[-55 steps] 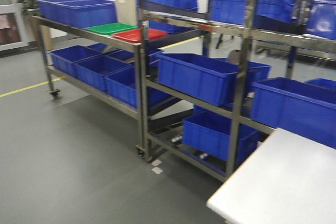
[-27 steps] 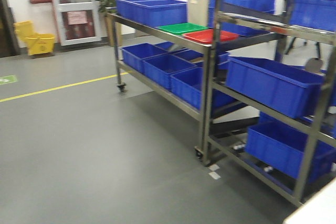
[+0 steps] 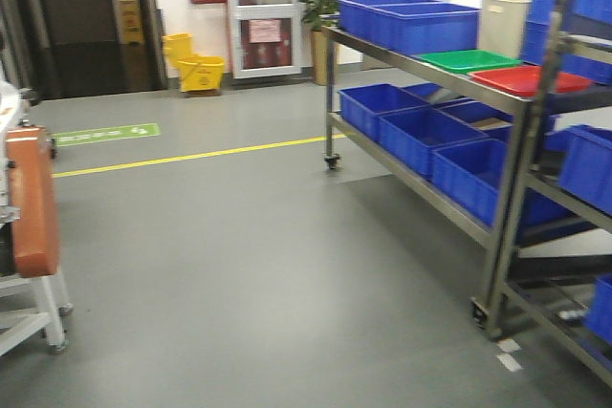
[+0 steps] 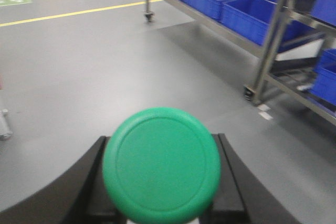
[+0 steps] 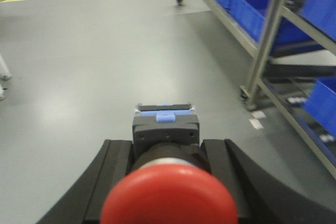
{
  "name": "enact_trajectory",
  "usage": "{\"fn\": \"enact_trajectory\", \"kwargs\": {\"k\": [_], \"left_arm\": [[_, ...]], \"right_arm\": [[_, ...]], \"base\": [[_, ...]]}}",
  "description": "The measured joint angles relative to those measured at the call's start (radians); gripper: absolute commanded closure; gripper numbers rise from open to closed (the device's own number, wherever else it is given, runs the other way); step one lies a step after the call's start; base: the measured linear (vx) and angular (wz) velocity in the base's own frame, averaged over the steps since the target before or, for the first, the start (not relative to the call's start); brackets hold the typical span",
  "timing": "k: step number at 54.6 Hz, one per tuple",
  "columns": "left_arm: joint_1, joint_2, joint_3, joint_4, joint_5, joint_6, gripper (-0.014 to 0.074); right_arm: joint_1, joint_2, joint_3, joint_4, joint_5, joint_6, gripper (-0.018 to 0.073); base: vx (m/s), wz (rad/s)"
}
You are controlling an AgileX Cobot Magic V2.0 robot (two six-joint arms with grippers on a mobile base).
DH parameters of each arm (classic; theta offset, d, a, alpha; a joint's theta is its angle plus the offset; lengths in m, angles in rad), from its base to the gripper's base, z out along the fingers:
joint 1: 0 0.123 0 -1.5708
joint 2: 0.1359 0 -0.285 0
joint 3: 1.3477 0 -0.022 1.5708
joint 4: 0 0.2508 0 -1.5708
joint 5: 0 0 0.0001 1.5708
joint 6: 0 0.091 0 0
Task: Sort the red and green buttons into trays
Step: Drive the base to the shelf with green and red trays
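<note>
Two buttons were carried: the left gripper (image 4: 160, 182) pinched the green button (image 4: 161, 164) between its dark fingers, the right gripper (image 5: 168, 182) pinched the red button (image 5: 168, 198); the green tray (image 3: 469, 60) touched the red tray (image 3: 529, 79) on the steel rack (image 3: 421, 69)

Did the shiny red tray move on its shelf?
No. The glossy red tray still sits beside the green tray; the camera turned.

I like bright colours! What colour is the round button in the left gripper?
Green: the round domed button, clearest in the left wrist view.
</note>
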Motion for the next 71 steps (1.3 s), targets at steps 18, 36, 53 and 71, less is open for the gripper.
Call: {"fn": "enact_trajectory", "kwargs": {"k": [18,36,53,71], "left_arm": [[0.000,0.000,0.000,0.000,0.000,0.000,0.0596],[0.000,0.000,0.000,0.000,0.000,0.000,0.0596],[0.000,0.000,0.000,0.000,0.000,0.000,0.0596],[0.000,0.000,0.000,0.000,0.000,0.000,0.0596]], "right_arm": [[0.000,0.000,0.000,0.000,0.000,0.000,0.0568],[0.000,0.000,0.000,0.000,0.000,0.000,0.0568],[0.000,0.000,0.000,0.000,-0.001,0.000,0.0568],[0.000,0.000,0.000,0.003,-0.002,0.000,0.0568]], "base": [[0.21,0.37],[0.26,0.25],[0.29,0.14],[0.32,0.15]]}}
